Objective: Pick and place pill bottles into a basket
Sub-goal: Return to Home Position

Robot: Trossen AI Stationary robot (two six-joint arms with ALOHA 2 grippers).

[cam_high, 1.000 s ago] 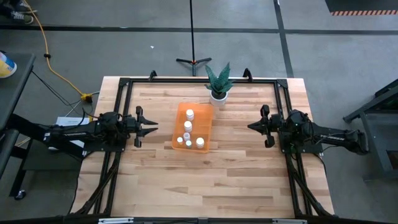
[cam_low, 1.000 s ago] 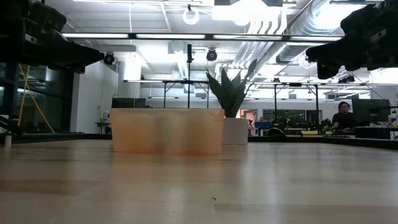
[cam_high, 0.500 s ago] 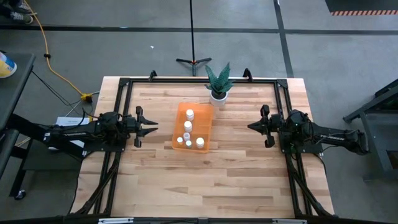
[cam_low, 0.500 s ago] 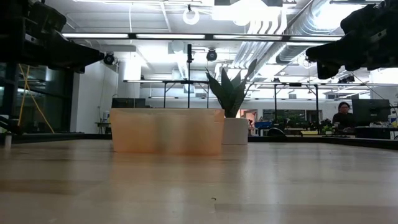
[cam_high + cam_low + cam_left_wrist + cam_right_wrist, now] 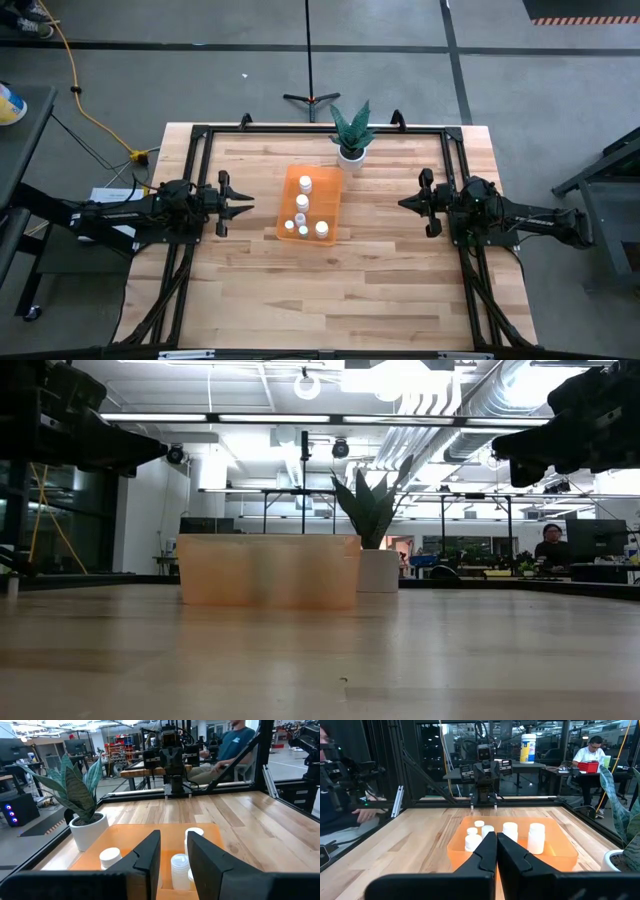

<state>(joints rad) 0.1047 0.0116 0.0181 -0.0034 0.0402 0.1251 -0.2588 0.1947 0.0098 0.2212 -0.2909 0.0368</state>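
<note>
The orange basket (image 5: 309,203) stands on the table's middle, a little toward the far edge; it also shows in the low view (image 5: 268,570). Several white pill bottles (image 5: 301,202) stand upright on its floor, seen too in the left wrist view (image 5: 179,865) and the right wrist view (image 5: 536,837). My left gripper (image 5: 247,204) hovers left of the basket, open and empty, its fingers (image 5: 150,847) pointing at it. My right gripper (image 5: 402,204) hovers right of the basket, shut and empty (image 5: 496,837).
A white pot with a green plant (image 5: 351,150) stands just beyond the basket's far right corner. Dark frame rails (image 5: 320,130) run along the table's far, left and right sides. Bare wood lies toward the near edge (image 5: 320,290). People sit in the room beyond the table.
</note>
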